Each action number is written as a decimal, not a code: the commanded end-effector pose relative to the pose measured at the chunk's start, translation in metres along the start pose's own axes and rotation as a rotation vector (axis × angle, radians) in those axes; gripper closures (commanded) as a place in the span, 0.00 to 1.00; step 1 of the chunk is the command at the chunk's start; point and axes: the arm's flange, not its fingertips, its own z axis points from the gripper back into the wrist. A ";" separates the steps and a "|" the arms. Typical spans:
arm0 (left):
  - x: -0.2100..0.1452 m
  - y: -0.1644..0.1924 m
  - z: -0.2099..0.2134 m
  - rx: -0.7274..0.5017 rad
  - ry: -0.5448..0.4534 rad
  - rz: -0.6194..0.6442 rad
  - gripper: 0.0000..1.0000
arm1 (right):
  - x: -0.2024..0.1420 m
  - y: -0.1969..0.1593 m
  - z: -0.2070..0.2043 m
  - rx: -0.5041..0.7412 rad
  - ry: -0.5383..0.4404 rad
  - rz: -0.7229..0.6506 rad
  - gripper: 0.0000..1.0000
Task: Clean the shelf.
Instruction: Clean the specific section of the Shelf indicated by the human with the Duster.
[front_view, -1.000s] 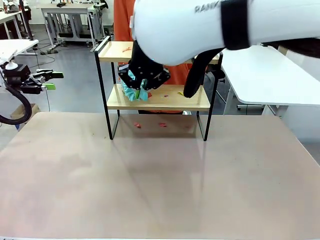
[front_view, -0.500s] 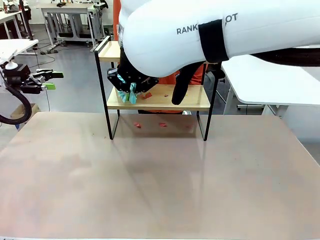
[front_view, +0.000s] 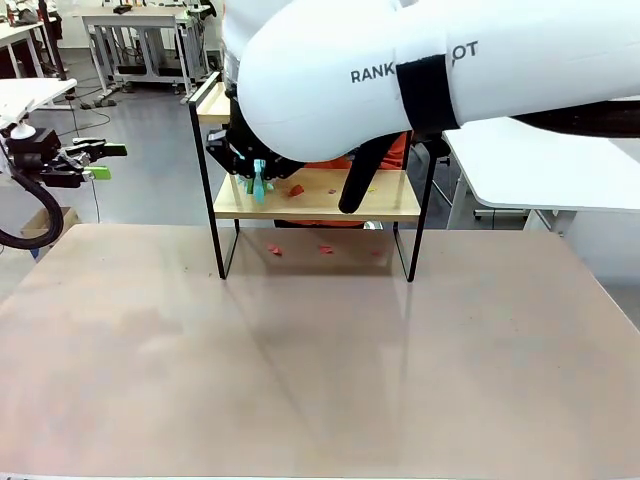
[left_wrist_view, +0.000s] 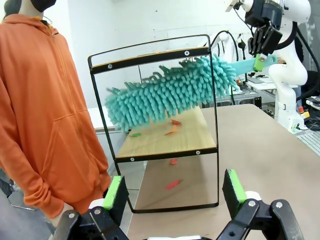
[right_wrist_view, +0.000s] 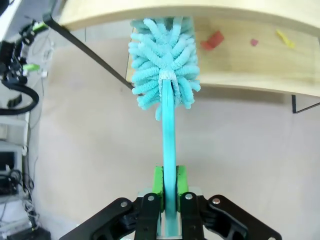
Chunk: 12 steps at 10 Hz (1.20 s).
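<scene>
The shelf (front_view: 320, 207) stands at the table's far side, two wooden boards in a black frame. My right gripper (front_view: 250, 155) is shut on the handle (right_wrist_view: 169, 150) of a teal fluffy duster (right_wrist_view: 165, 65). The duster head lies over the left end of the lower board (right_wrist_view: 240, 55). In the left wrist view the duster (left_wrist_view: 170, 92) reaches between the two boards from the right gripper (left_wrist_view: 260, 60). Red scraps (front_view: 296, 189) lie on the lower board. My left gripper (left_wrist_view: 174, 192) is open and holds nothing, off the table's left side (front_view: 95, 160).
More red scraps (front_view: 325, 249) lie on the table beneath the shelf. A person in an orange hoodie (left_wrist_view: 40, 100) stands behind the shelf. My right arm (front_view: 420, 80) spans the view above the table. A white table (front_view: 540, 150) stands at the right.
My right gripper has swept the duster leftward along the lower board, leaving a red scrap uncovered to its right. The left arm has not moved.
</scene>
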 end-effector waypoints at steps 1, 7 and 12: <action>0.002 -0.003 -0.001 -0.007 0.018 -0.011 0.00 | 0.004 0.020 -0.008 -0.034 -0.050 -0.068 0.87; 0.002 -0.003 -0.001 -0.007 0.018 -0.011 0.00 | -0.014 0.066 -0.058 -0.110 -0.185 -0.081 0.87; 0.002 -0.003 -0.001 -0.007 0.018 -0.011 0.00 | -0.031 0.071 -0.083 -0.083 -0.168 -0.087 0.87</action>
